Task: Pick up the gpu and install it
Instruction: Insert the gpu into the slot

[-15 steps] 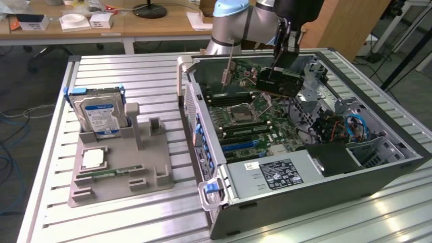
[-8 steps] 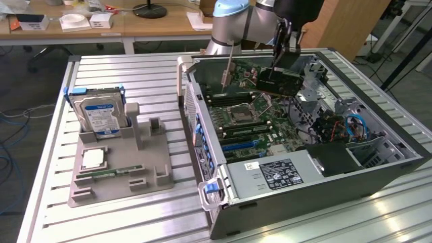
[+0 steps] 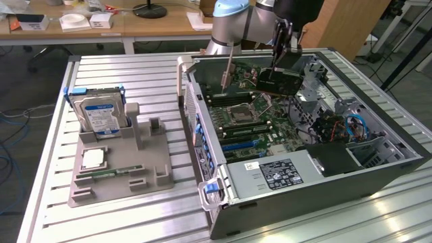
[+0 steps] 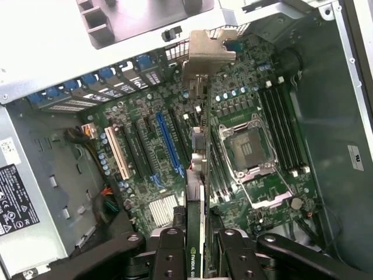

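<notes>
Gripper [image 3: 281,67] is clenched on the gpu [image 3: 278,82] and holds it inside the open computer case [image 3: 317,207], above the far part of the motherboard [image 3: 253,126]. In the exterior view the card hangs under the gripper with its black cooler face turned to the camera, a little tilted, and it looks apart from the board below.

In the wrist view the gripper [image 4: 198,259] has its two dark fingers [image 4: 170,256] pressed on both sides of the gpu [image 4: 197,192], which is seen on its edge as a thin green and black strip. The silver end bracket [image 4: 208,51] is at the far end of the card, near the rear wall of the case. The card lies over the region between the blue expansion slot [image 4: 169,143] and the empty CPU socket [image 4: 247,146].

A power supply [image 3: 276,174] with a label sits in the near corner of the case. On the surface [image 3: 135,71], at the exterior view's left, a grey holder [image 3: 128,172] carries a hard drive [image 3: 100,114] standing upright, well apart from the case.
</notes>
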You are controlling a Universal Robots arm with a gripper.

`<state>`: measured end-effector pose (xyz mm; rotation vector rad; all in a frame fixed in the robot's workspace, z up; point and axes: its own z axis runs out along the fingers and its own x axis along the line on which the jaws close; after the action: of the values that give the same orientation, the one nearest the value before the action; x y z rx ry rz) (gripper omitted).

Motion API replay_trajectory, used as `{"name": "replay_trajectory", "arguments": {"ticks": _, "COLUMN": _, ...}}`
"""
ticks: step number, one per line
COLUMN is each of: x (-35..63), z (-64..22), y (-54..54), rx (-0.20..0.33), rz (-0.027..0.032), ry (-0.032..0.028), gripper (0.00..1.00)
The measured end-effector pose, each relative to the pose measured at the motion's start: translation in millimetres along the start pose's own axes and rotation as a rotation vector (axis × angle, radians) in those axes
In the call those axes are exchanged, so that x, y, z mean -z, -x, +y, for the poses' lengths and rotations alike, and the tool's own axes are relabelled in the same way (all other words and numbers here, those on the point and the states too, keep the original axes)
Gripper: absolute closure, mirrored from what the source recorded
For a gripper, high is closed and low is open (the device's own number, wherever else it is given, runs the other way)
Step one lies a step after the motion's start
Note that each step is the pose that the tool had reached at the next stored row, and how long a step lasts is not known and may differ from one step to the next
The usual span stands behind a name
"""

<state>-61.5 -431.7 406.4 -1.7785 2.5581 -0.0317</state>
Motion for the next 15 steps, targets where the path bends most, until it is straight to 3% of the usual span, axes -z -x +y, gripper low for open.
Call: {"name": "replay_trajectory", "arguments": {"ticks": 15, "x": -0.5, "z": 0.0, "y": 0.0, "rx": 0.065, "rz": -0.0020, "ry": 0.0007, "gripper": 0.74}}
